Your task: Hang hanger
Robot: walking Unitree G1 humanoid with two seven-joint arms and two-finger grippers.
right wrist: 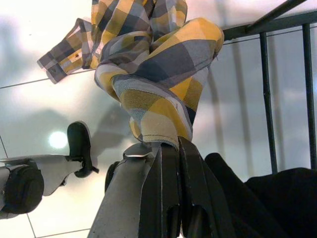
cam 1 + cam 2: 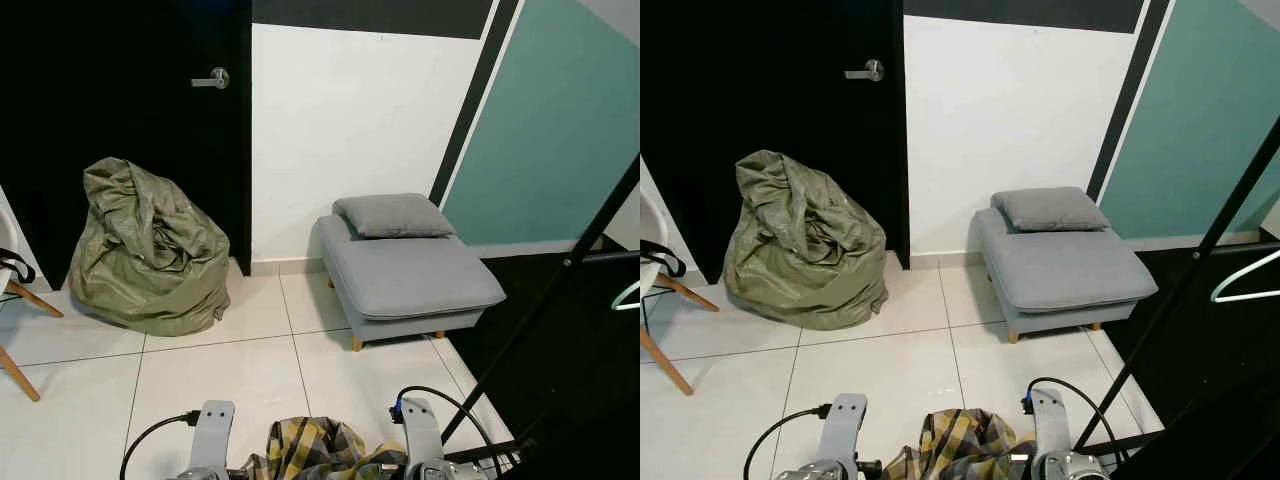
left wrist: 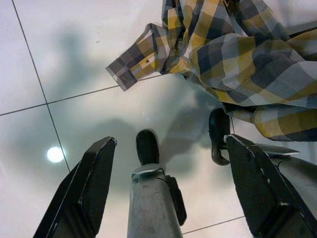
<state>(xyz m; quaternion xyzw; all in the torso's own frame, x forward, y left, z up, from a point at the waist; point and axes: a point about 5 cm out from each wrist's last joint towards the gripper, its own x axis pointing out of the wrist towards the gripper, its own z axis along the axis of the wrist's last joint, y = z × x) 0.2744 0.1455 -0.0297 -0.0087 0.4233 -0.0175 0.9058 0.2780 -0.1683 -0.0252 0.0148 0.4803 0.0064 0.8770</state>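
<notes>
- Shirt (image 1: 148, 74), plaid yellow and grey, hangs from the right gripper (image 1: 171, 148), whose fingers are clenched on a fold of it; in the head views it bunches at the bottom centre of the frame between the two silver arms.
- Left gripper (image 3: 168, 163) has its fingers spread wide apart over the white tile floor (image 2: 230, 370), grasping nothing; a shirt cuff (image 3: 126, 69) lies on the tile in the upper part of that view.
- Hanger (image 2: 1245, 280), white, hangs at the right edge of the frame on the black rack (image 2: 560, 290), well apart from the shirt.
- Footstool (image 2: 410, 275), grey, with a pillow (image 2: 393, 215) on it, stands at centre right against the wall.
- Green bag (image 2: 150, 250) slumps at the left before the black door (image 2: 120, 100).
- Chair legs (image 2: 25, 335) show at the left edge.
</notes>
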